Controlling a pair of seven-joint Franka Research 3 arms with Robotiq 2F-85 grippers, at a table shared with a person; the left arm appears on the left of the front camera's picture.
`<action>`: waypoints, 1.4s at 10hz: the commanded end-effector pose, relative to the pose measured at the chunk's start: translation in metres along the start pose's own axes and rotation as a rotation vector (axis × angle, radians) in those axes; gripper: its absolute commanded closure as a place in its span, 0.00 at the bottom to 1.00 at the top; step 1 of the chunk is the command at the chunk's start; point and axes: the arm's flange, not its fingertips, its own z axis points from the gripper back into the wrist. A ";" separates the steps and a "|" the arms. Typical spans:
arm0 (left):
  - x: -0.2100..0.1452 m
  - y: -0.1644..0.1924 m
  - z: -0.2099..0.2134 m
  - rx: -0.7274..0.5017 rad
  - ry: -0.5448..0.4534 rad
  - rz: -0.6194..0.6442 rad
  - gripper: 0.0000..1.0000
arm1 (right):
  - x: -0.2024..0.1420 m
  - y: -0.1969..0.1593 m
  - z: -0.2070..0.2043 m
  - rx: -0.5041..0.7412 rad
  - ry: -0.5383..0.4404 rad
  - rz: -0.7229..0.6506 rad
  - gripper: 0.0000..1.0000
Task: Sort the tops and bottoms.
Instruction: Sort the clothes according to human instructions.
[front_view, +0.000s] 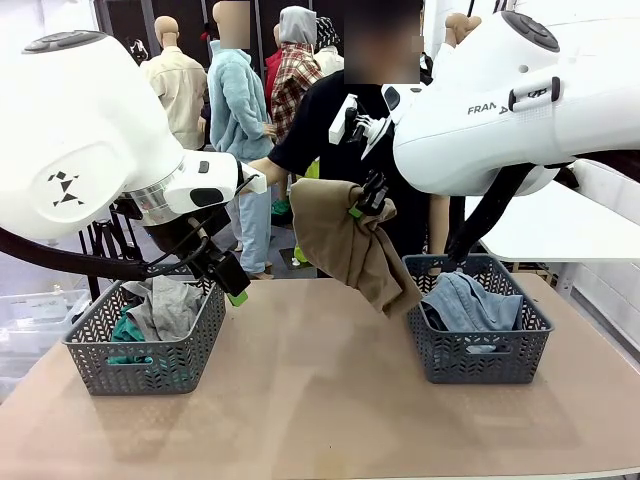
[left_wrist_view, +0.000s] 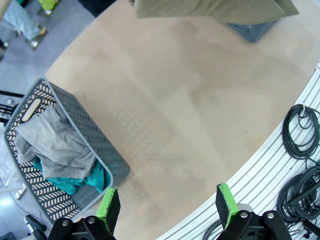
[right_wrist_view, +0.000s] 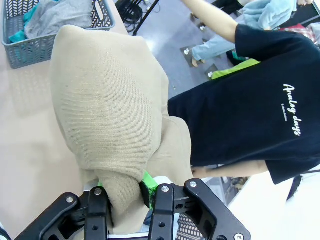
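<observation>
My right gripper (front_view: 366, 204) is shut on the tan-beige top (front_view: 345, 248), which hangs in the air above the middle of the table. In the right wrist view the same top (right_wrist_view: 110, 100) drapes over my right gripper (right_wrist_view: 145, 192). The heather grey top (front_view: 170, 305) and the teal-green top (front_view: 125, 330) lie in the left basket (front_view: 140, 358). The light blue denim bottoms (front_view: 470, 300) lie in the right basket (front_view: 480, 362). My left gripper (front_view: 226, 276) hovers open beside the left basket. In the left wrist view my left gripper (left_wrist_view: 167, 205) has nothing between its fingers.
A person in a black printed T-shirt (right_wrist_view: 250, 100) stands at the far side, one arm (front_view: 268, 168) stretched toward my left arm's wrist. Bare tabletop (front_view: 310, 400) lies between the baskets. Cables (left_wrist_view: 300, 135) hang past the table's near edge.
</observation>
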 end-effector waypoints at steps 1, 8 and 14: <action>-0.001 0.001 0.001 0.006 0.006 -0.005 0.00 | 0.005 -0.001 0.003 -0.004 0.005 -0.009 1.00; -0.001 0.001 0.001 0.006 0.006 -0.005 0.00 | 0.005 -0.001 0.003 -0.004 0.005 -0.009 1.00; -0.013 0.011 0.015 0.003 -0.010 -0.018 0.00 | 0.005 -0.001 0.003 -0.004 0.005 -0.009 1.00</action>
